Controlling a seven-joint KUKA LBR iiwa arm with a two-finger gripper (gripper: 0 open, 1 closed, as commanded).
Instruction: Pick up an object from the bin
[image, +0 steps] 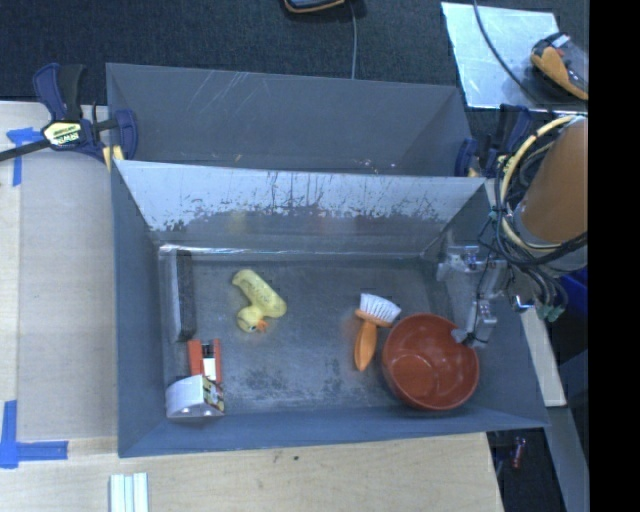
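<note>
grey bin (280, 200) | red bowl (430, 372) in its near-right corner | end effector (478, 330) at bowl's far-right rim, open or closed: cannot tell | orange-handled brush (367, 338) just left of bowl | risk: thin curved rim may slip, bowl tilting onto brush

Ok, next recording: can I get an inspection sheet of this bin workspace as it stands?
Surface: grey metal bin, floor scuffed, dark streaks on the far wall.
Job's things: red-brown bowl, upright in the near right corner, nearest to the gripper.
Clutter: orange-handled brush with white bristles, beside the bowl's left; yellow toy left of centre; grey roll and small orange-red thing in the near left corner; dark bar along the left wall.
Grippers: gripper at the bowl's right rim; contact cannot be told.
Cables: yellow and black cables looped at the arm's wrist.
Surroundings: dark surface behind the bin.
</note>
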